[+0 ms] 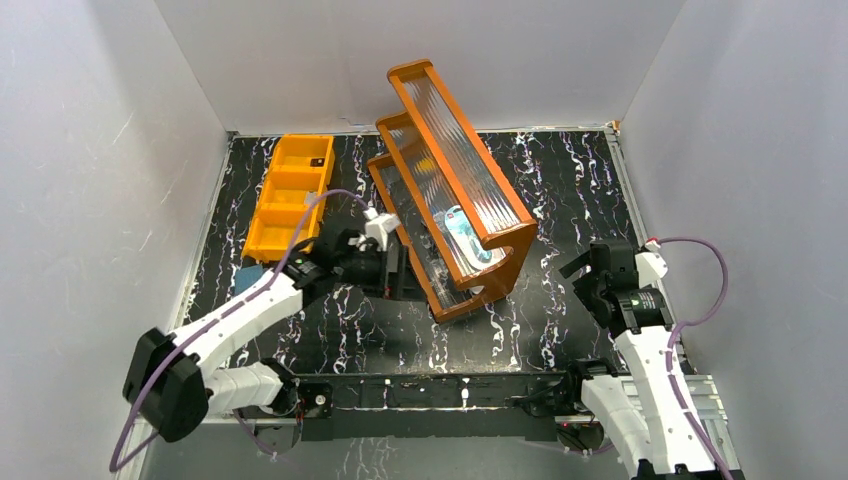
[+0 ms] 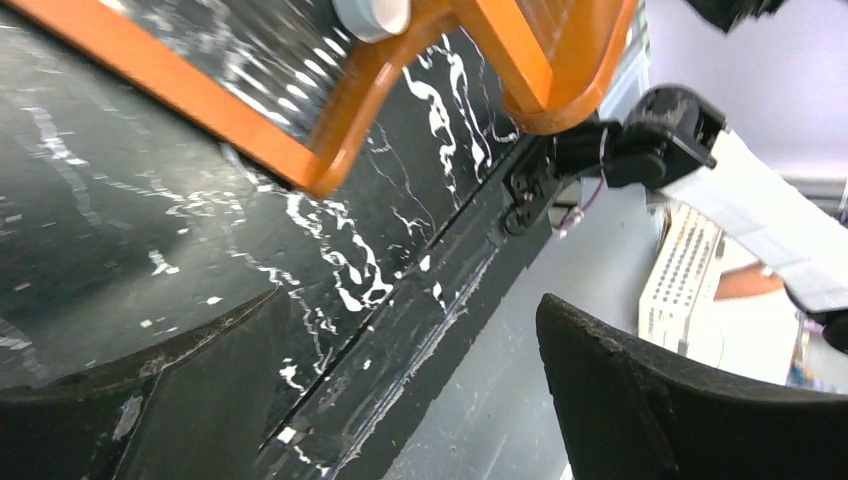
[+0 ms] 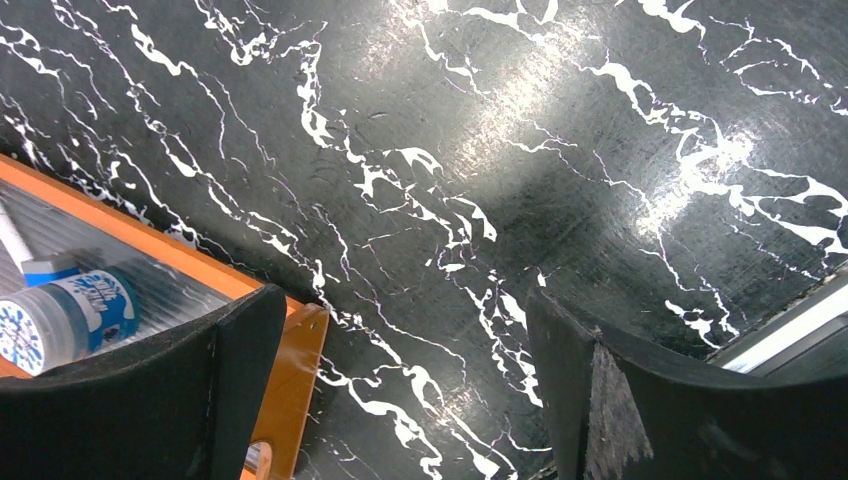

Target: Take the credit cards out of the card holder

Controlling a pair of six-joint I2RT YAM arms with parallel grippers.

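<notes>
Left gripper, jaws apart and empty, faces right toward the orange rack, yet your card holder lies left of that arm, just near of the orange tray; right gripper, also apart, sits well off right.

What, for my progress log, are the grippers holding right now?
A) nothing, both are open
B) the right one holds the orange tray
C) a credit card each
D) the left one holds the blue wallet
A: the left gripper and right gripper both stand open in their wrist views, nothing between the jaws.
</notes>
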